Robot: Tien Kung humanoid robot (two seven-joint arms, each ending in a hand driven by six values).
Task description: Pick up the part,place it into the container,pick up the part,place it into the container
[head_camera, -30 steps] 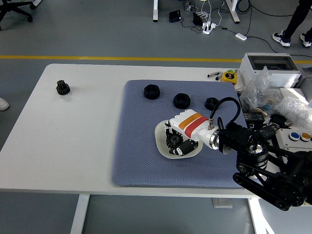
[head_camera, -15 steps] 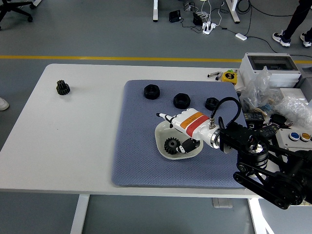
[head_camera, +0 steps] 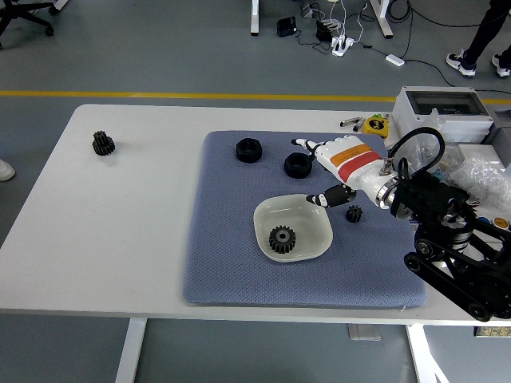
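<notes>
Grey workshop floor is showing beyond our white bench [head_camera: 128, 239], where a blue mat [head_camera: 223, 239] is carrying a pale container [head_camera: 263, 219] with one black gear [head_camera: 282, 238] lying inside; our right robot hand [head_camera: 323, 171] is hovering just far-right of it, fingers spread, gripping nothing; a smaller gear [head_camera: 354, 213] is sitting on the mat just near-right of that hand, closest to this arm; three black nuts [head_camera: 248, 150] are lying farther off.

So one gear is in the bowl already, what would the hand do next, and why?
Probably lower the right hand onto a nearby black part, likely the small gear on the mat beside the bowl. The hand is open and empty above the mat, one gear lies in the bowl, and other parts remain outside it.
</notes>
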